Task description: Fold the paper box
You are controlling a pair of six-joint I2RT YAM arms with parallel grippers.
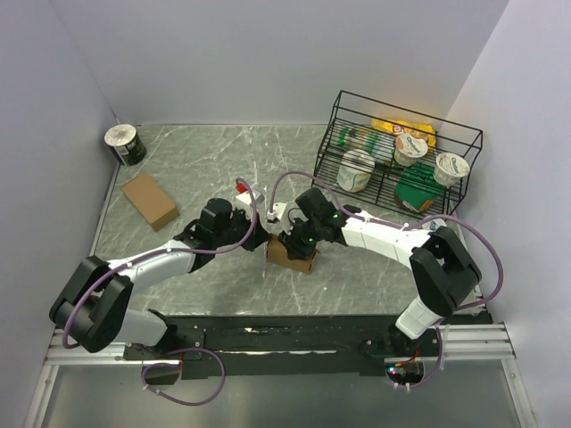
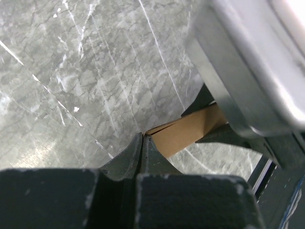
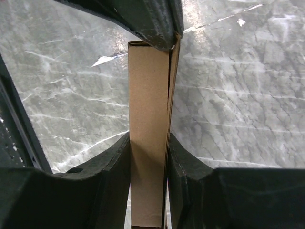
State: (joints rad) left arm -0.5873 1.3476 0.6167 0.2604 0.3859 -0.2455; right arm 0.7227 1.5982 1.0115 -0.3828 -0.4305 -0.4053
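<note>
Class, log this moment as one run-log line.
paper box: gripped | left jaws: shut at its end | right jaws: clamped across it

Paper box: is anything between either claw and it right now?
Nothing visible. The right claw grips the paper box, one finger on each side. The left claw is shut with its tips at the box's edge; whether it pinches a flap I cannot tell. The other cardboard box lies well away.

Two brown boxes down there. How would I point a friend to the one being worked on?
On the marble table, look at the middle, near-left of the wire rack. The paper box sits there, clamped in the right gripper; the other brown box lies alone at far left, untouched.
</note>
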